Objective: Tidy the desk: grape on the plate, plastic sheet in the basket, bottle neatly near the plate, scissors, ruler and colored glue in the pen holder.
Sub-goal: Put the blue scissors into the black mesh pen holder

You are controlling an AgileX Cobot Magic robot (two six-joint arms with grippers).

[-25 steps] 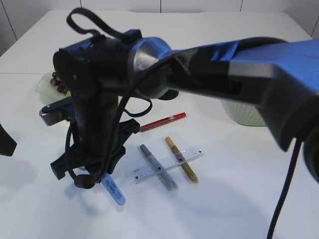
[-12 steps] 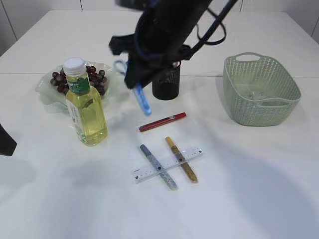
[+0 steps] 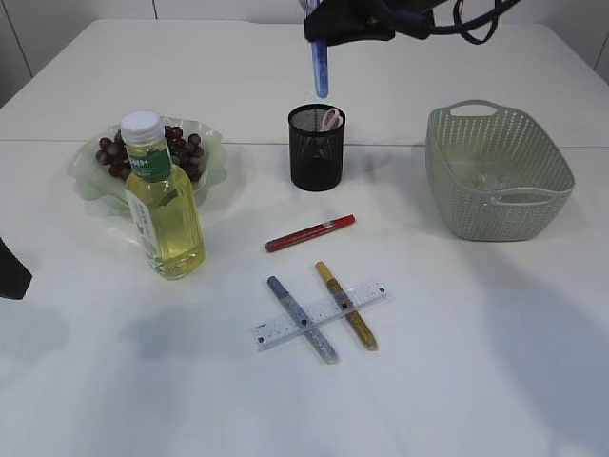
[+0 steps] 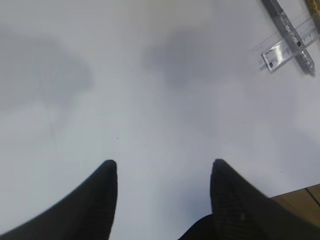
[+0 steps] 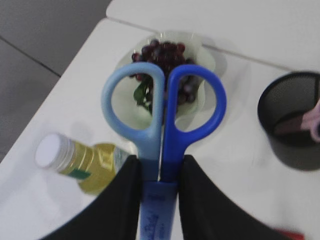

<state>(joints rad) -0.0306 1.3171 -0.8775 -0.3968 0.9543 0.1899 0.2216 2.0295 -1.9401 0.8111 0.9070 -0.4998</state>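
My right gripper [image 5: 159, 172] is shut on blue scissors [image 5: 162, 115] in a blue sheath. In the exterior view they hang point down [image 3: 321, 67] above the black mesh pen holder [image 3: 316, 152], where the right gripper [image 3: 328, 24] is at the top edge. Grapes [image 3: 176, 148] lie on the pale plate [image 3: 90, 176]. A bottle [image 3: 164, 205] of yellow liquid stands in front of the plate. A clear ruler [image 3: 319, 316] lies across silver [image 3: 301, 318] and gold [image 3: 346, 305] glue pens. A red glue pen [image 3: 310, 232] lies near them. My left gripper [image 4: 162, 172] is open over bare table.
A green basket [image 3: 500, 171] stands at the right with something clear inside. The pen holder holds a pink item [image 3: 330, 118]. The table's front edge and wooden floor [image 4: 305, 197] show in the left wrist view. The ruler end [image 4: 280, 50] shows there too.
My right arm has lifted the scissors from the table near the bottle, carried them back and right, and now holds them above the pen holder. The left gripper has stayed put.
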